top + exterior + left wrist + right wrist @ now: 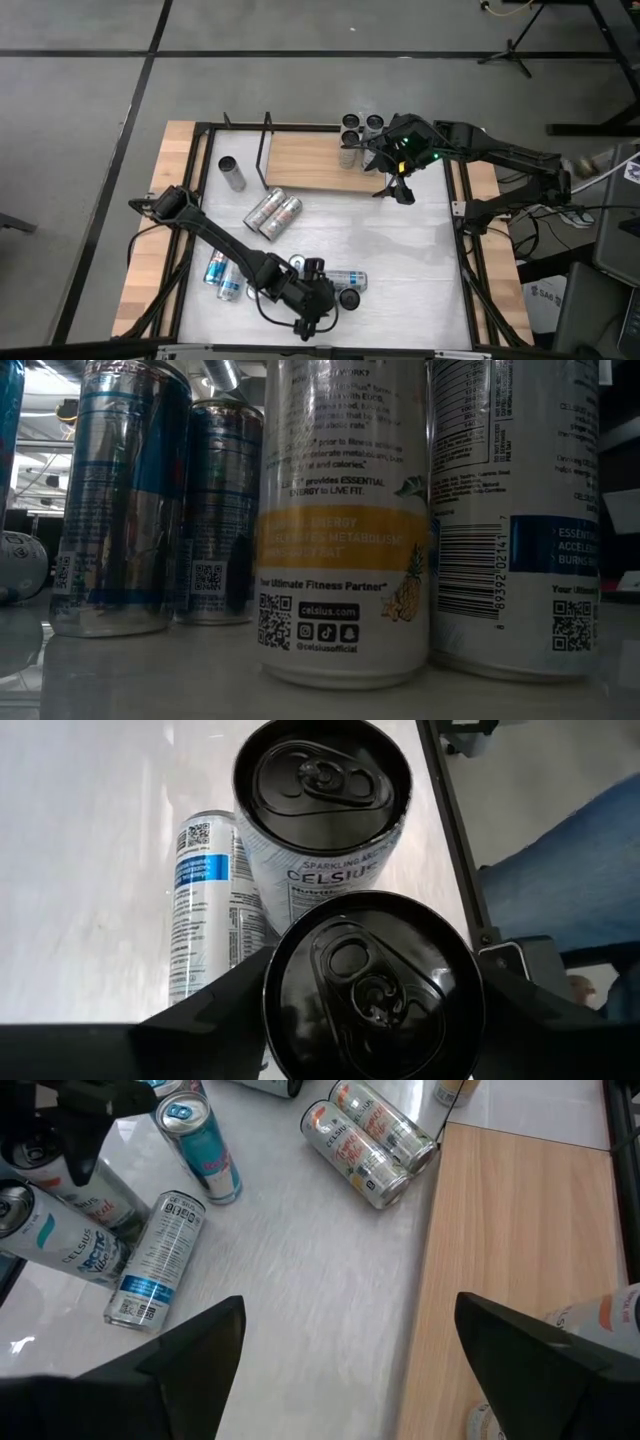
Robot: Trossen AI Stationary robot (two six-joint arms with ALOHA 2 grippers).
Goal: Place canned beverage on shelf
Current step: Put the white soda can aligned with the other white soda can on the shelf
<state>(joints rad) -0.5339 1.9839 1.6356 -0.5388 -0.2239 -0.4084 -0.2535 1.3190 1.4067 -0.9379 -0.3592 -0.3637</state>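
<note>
Left gripper [372, 1020] half-open around upright can [374, 988] – right gripper [350, 1370] wide open, empty

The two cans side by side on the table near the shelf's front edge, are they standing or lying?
Lying. The two cans show their long printed sides from above, not round tops.

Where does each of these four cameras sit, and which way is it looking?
High view: overhead, straight down on the table, both arms and the shelf.
Low view: at tabletop height, level across at upright cans; no robot parts show.
Left wrist view: on the left arm, its fingers either side of a can top.
Right wrist view: on the right arm, open fingers over the shelf; it shares the lying can pair with overhead.
</note>
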